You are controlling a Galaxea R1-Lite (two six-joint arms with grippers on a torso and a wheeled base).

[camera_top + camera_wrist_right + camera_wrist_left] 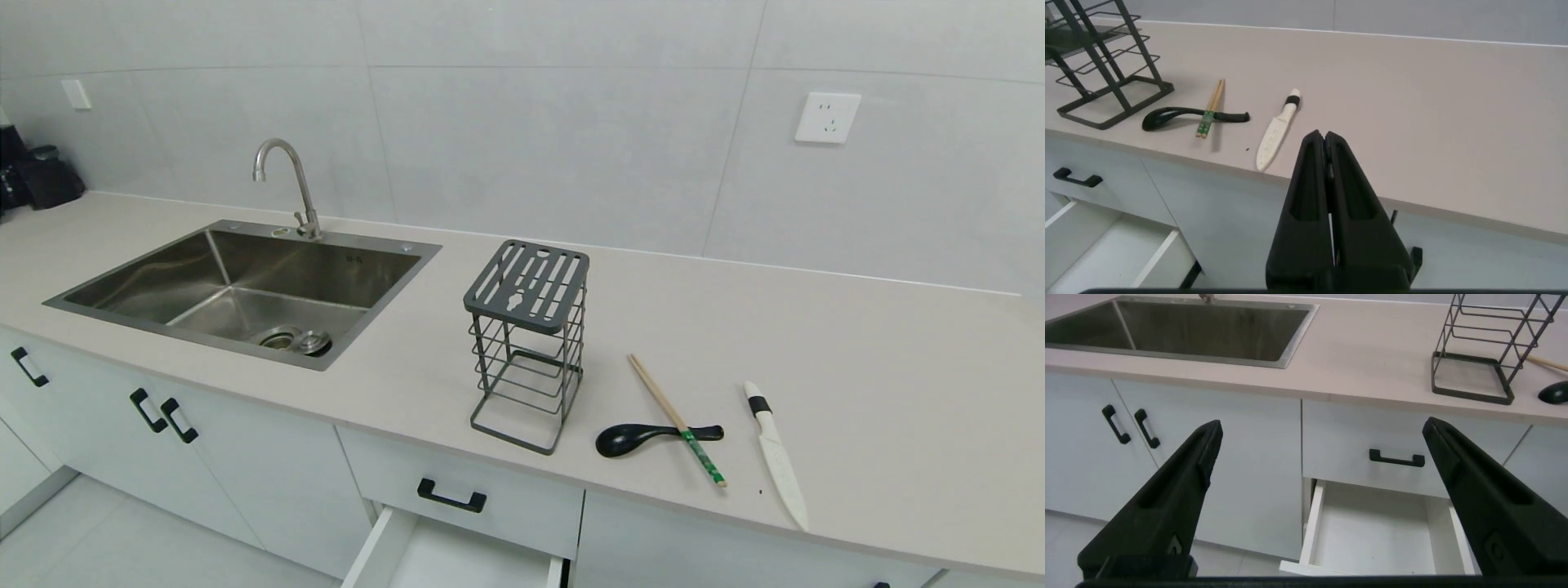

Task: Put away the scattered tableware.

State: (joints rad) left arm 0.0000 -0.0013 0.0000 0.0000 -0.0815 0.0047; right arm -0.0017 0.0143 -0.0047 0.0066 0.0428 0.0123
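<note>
On the beige counter a dark wire utensil rack [527,343] stands upright. Beside it lie a black spoon [633,438], a pair of chopsticks [674,418] with green tips crossing the spoon's handle, and a white knife [775,453] with a black band. My left gripper [1323,449] is open, held in front of the cabinets below the counter, facing an open drawer [1384,539]. My right gripper [1328,151] is shut with nothing in it, in front of the counter edge near the knife [1277,135], the chopsticks [1211,108] and the spoon [1184,118].
A steel sink [245,286] with a faucet [286,184] is set into the counter at the left. Below the counter are white cabinets with black handles [451,496]; the drawer [449,559] under the rack is pulled out. A wall socket [827,118] sits at the back right.
</note>
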